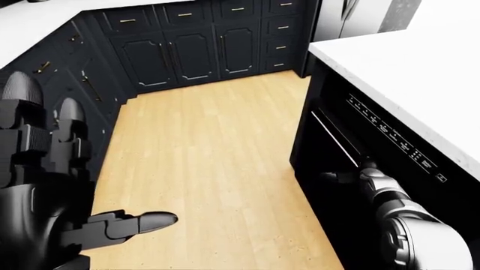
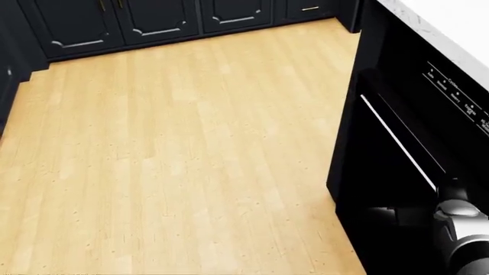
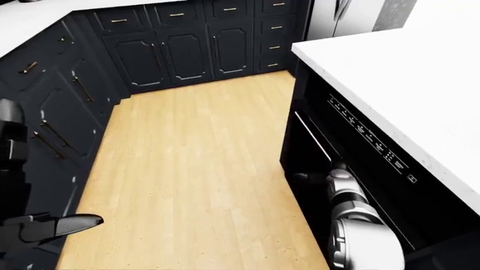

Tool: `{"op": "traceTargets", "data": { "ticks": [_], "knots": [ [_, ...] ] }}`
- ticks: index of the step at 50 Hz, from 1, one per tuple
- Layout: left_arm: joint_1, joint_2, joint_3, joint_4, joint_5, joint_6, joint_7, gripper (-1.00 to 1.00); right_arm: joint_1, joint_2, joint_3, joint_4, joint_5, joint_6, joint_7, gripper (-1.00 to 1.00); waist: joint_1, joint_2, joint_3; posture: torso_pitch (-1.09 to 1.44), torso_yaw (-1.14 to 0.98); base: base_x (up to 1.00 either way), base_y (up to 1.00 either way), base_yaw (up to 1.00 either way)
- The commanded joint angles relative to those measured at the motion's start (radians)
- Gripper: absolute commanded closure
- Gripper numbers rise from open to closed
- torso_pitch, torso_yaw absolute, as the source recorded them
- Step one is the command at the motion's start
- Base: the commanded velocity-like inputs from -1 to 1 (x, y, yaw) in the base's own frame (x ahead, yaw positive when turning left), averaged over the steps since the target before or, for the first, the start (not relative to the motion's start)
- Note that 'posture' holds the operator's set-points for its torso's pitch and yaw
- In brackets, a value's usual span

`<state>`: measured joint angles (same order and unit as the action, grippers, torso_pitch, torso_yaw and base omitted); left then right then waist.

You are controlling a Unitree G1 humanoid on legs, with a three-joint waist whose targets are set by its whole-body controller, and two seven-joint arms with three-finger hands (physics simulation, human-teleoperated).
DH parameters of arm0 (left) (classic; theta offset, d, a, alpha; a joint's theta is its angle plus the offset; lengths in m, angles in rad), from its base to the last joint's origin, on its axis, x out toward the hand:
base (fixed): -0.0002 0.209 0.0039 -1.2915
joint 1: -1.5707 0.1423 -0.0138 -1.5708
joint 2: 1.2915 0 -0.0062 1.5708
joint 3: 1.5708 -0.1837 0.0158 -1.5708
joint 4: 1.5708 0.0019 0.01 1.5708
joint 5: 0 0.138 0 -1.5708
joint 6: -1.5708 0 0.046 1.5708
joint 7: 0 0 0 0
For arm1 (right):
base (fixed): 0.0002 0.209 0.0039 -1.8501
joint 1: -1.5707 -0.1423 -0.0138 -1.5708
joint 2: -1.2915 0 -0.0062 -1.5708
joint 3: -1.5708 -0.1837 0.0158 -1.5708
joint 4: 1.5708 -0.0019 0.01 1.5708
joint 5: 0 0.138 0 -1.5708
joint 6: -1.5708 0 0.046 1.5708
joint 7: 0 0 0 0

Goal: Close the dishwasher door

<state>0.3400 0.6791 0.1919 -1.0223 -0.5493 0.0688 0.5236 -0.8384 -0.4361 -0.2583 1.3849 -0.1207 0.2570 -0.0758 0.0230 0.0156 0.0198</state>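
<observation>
A pale wood floor (image 1: pixel 210 152) is running between dark cabinets (image 1: pixel 191 50) toward twelve o'clock and a white countertop (image 1: pixel 420 84) at two o'clock; the dishwasher door (image 1: pixel 330 169) is standing nearly upright under that countertop at three o'clock; the right hand (image 1: pixel 353 175) is pressing against it, its fingers too dark to tell; the left hand (image 1: pixel 56 191) is hanging at eight o'clock, fingers (image 1: pixel 139 223) spread.
</observation>
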Motion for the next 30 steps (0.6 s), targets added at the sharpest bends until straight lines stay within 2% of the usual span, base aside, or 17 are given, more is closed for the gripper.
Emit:
{"op": "traceTargets", "data": {
  "ticks": [1,19,26,30],
  "knots": [
    [-0.008,0.003,0.017,-0.025,0.018,-0.019,-0.006,-1.0,-0.036,-0.025,-0.002,-0.037,-0.001,-0.021,-0.01,-1.0,0.0,-0.004,-0.019,0.0,0.0,0.0,0.0,0.0],
    [-0.007,0.002,-0.007,-0.025,0.035,-0.024,-0.004,-1.0,-0.034,-0.096,-0.027,-0.039,0.032,-0.032,-0.052,-1.0,0.001,-0.01,-0.017,0.0,0.0,0.0,0.0,0.0],
    [-0.018,-0.02,-0.03,-0.025,0.06,-0.011,-0.014,-1.0,-0.033,-0.139,-0.043,-0.041,0.054,-0.029,-0.061,-1.0,0.002,-0.012,-0.016,0.0,0.0,0.0,0.0,0.0],
    [-0.017,-0.024,-0.042,-0.025,0.071,-0.012,-0.016,-1.0,-0.034,-0.13,-0.042,-0.041,0.063,-0.077,-0.039,-1.0,0.001,-0.013,-0.016,0.0,0.0,0.0,0.0,0.0]
  ]
}}
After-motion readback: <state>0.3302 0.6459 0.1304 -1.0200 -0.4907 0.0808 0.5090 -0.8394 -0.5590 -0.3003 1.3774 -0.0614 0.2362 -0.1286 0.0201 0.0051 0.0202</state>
